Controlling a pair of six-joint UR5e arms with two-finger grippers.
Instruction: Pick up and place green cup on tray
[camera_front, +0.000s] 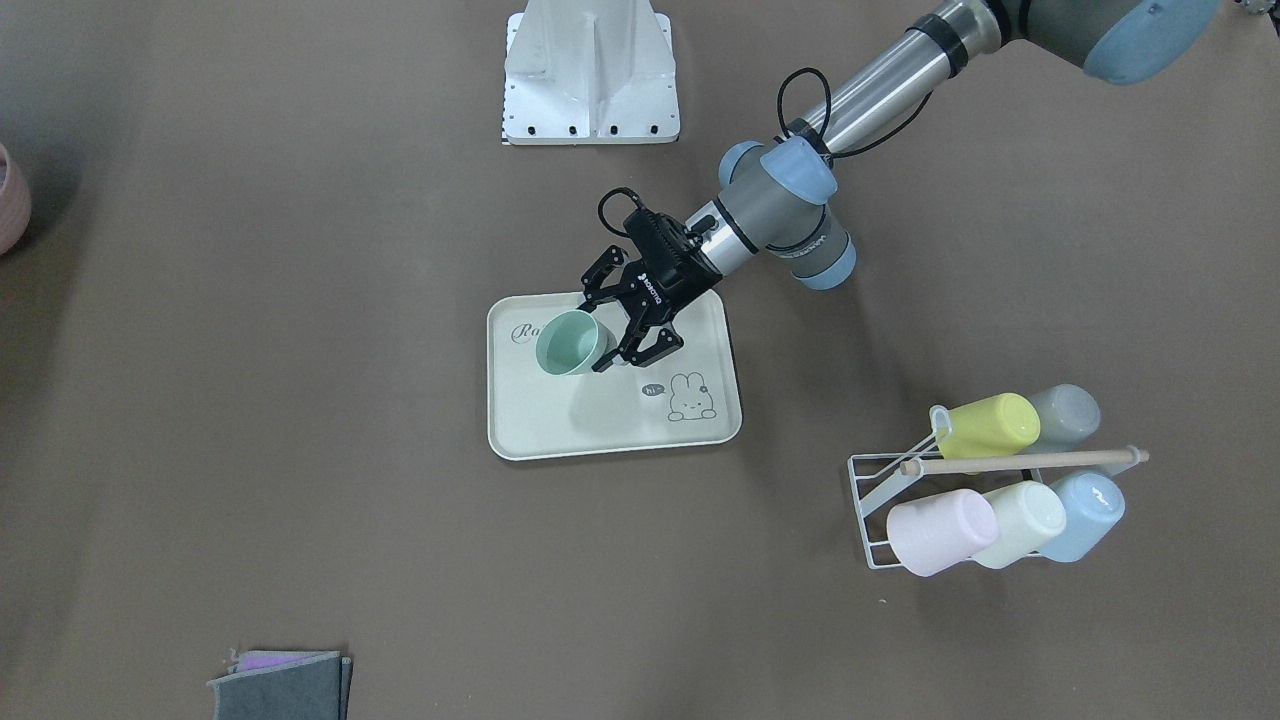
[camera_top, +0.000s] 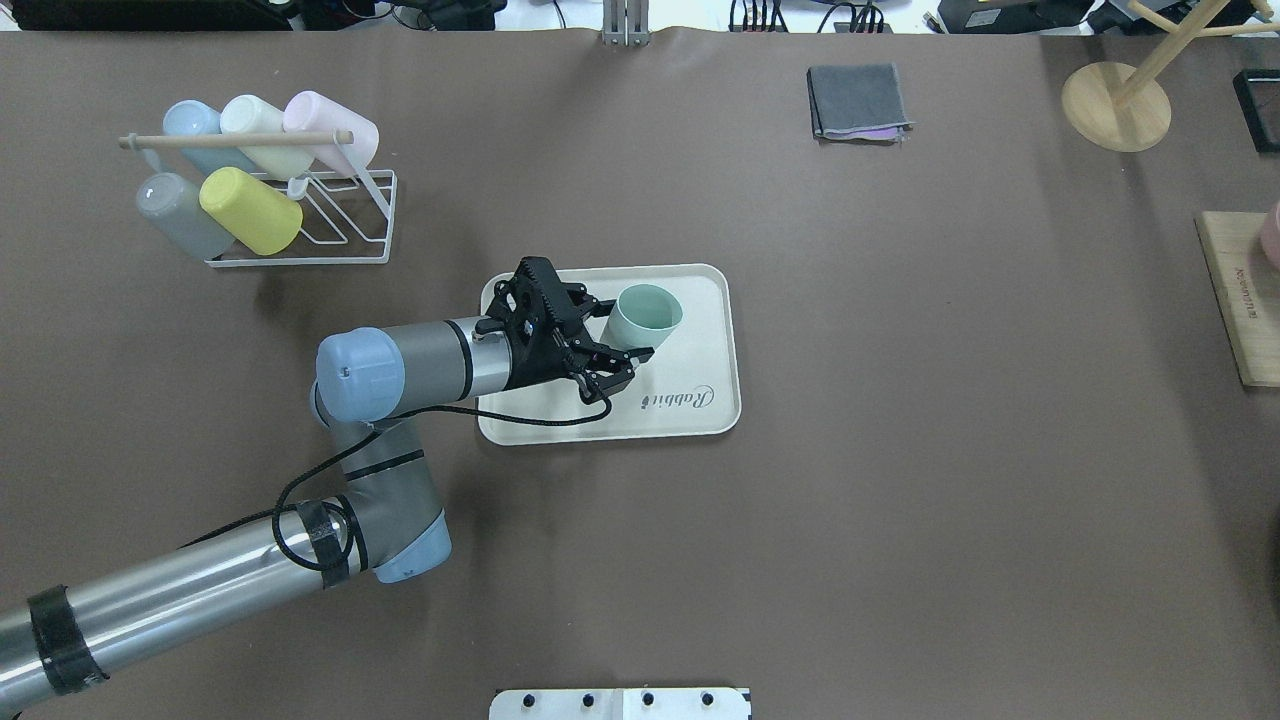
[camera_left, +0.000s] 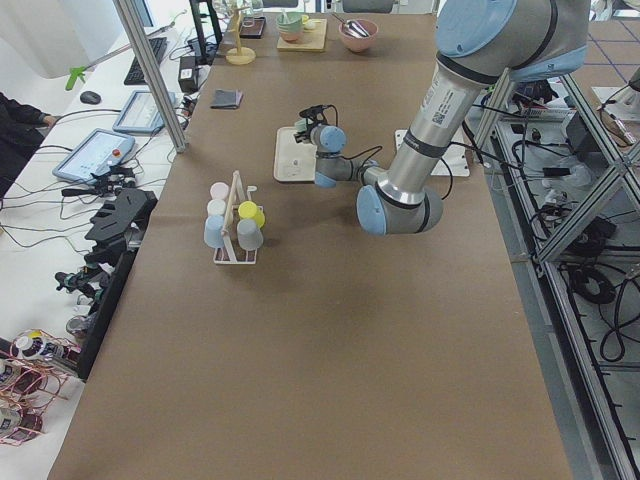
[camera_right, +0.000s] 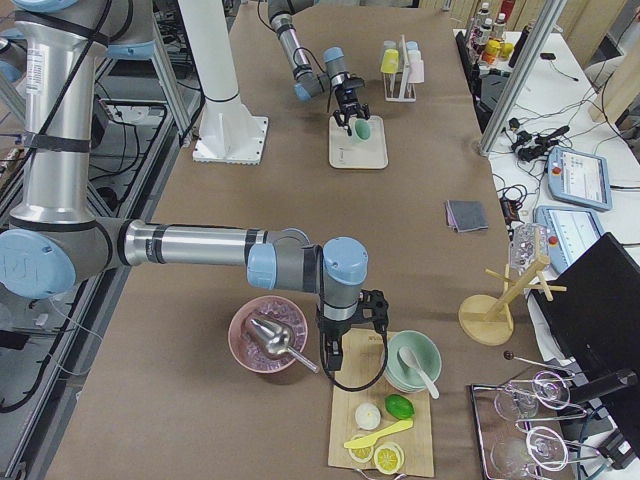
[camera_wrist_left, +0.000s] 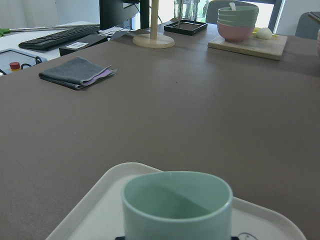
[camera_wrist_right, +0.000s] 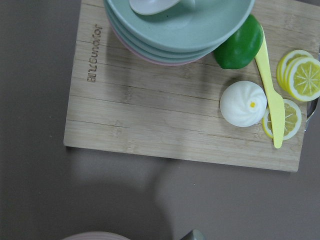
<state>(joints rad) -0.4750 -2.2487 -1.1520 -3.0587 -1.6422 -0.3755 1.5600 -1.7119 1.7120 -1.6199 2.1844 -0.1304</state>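
Note:
The green cup (camera_front: 572, 343) is a plain teal tumbler with its mouth open, low over the cream tray (camera_front: 600, 425) near the "Rabbit" lettering. My left gripper (camera_front: 598, 333) comes in at a slant, and its fingers flank the cup's lower body and hold it. The same shows from overhead: gripper (camera_top: 626, 330), cup (camera_top: 645, 314), tray (camera_top: 700, 335). The left wrist view shows the cup (camera_wrist_left: 177, 205) close up with the tray (camera_wrist_left: 95, 200) under it. I cannot tell whether the cup rests on the tray. My right gripper (camera_right: 335, 358) hangs over a wooden cutting board; it is open.
A white wire rack (camera_top: 300, 215) holds several pastel cups, among them a yellow one (camera_top: 250, 210). A folded grey cloth (camera_top: 858, 100) and a wooden stand (camera_top: 1115, 105) lie at the far side. The cutting board (camera_wrist_right: 165, 120) carries stacked bowls, lemon slices and a bun.

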